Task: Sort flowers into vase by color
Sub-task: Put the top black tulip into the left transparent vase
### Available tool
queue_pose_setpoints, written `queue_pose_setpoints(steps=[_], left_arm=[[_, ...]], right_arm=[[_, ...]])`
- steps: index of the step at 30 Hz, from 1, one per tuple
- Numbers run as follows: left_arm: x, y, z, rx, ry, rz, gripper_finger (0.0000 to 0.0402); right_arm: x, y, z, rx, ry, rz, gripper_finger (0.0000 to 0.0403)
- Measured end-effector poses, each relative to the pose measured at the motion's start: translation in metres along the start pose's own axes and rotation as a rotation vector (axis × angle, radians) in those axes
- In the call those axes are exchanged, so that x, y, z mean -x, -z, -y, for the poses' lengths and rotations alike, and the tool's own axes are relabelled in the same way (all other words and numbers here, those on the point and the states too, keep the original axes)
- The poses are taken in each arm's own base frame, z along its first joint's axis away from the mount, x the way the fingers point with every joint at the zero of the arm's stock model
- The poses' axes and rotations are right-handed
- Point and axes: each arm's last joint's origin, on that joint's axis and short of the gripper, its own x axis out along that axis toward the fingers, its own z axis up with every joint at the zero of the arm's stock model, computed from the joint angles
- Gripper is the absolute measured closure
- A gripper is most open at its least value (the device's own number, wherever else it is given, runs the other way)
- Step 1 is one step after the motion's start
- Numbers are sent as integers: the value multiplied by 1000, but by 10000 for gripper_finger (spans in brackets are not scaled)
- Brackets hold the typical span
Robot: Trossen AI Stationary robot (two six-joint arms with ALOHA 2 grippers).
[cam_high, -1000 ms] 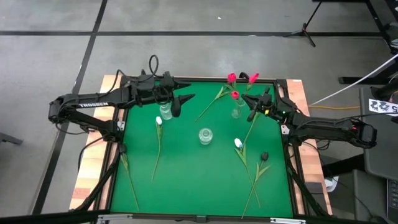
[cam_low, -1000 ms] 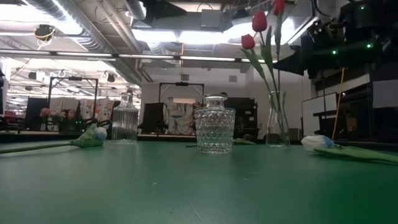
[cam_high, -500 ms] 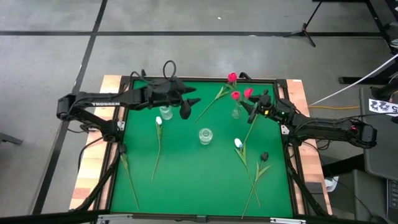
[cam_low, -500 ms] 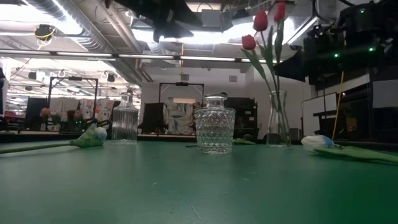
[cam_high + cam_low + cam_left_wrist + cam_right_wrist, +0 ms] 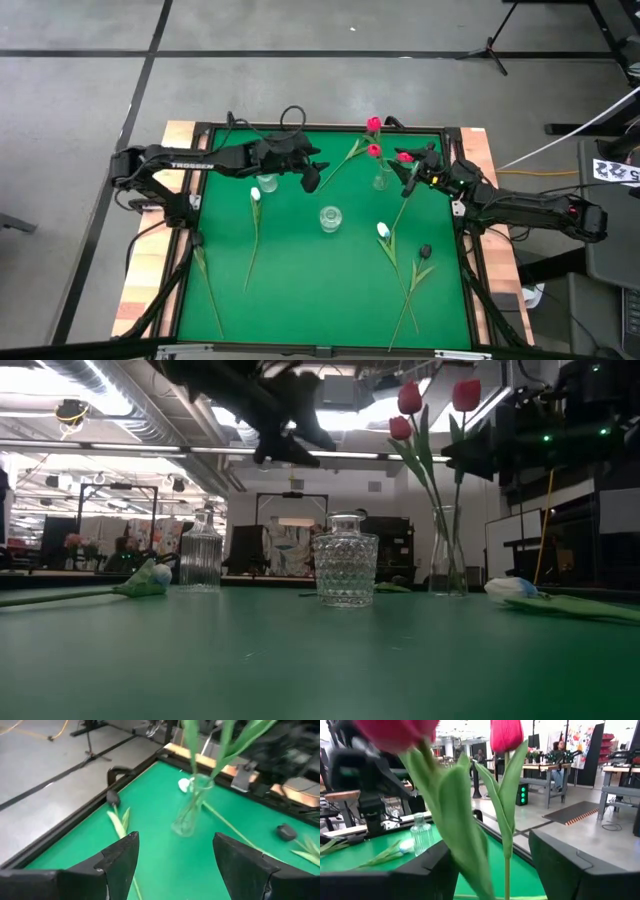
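Observation:
Three red tulips point(image 5: 410, 398) stand in a slim glass vase point(image 5: 381, 182) at the far right of the green table. Their stems rest against its mouth. My right gripper point(image 5: 490, 865) is open just right of that vase, at stem height, with one red tulip's stem point(image 5: 507, 870) and leaf between its fingers. My left gripper point(image 5: 312, 178) hangs open in the air left of the vase and holds nothing. Below it, a dark-headed tulip point(image 5: 114, 797) lies flat by the far edge. White tulips point(image 5: 256, 195) point(image 5: 383, 231) and another dark one point(image 5: 425, 251) lie on the table. My right gripper has its fingers level on either side of the red tulip that stands in the vase. The tulip's broad leaf point(image 5: 455, 820) comes close to one finger point(image 5: 425, 875). I cannot tell whether they touch.
A round cut-glass vase point(image 5: 330, 217) stands mid-table. A ribbed glass bottle vase point(image 5: 266, 183) stands at the far left. A further stem point(image 5: 205, 285) lies along the left edge. A raised black frame point(image 5: 300, 127) rims the table.
My right gripper has opened and let go of the third red tulip. The tulip's head has sunk lower and swung toward the near side as the stem settled in the vase. My left gripper has come down and toward the table's right, tipping downward, still open.

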Motion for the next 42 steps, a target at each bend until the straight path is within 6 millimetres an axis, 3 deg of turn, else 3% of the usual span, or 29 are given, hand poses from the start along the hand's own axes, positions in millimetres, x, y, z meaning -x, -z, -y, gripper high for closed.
queue_pose_setpoints(steps=[6, 13, 23, 30, 42], left_arm=[[-24, 12, -5, 10, -47, -42, 150], [-60, -2, -1, -78, -145, -118, 150], [-117, 21, -38, 86, -150, -265, 150], [-136, 30, -36, 97, -122, -209, 151], [-163, 48, -29, 42, -116, -282, 173]], right_arm=[[4, -5, 0, -10, -1, 36, 174], [6, -9, 0, -12, -1, 60, 174], [6, -9, 0, -26, -4, 61, 174], [6, -8, 0, -26, -4, 52, 174], [6, -7, 0, -50, -13, 43, 174]])
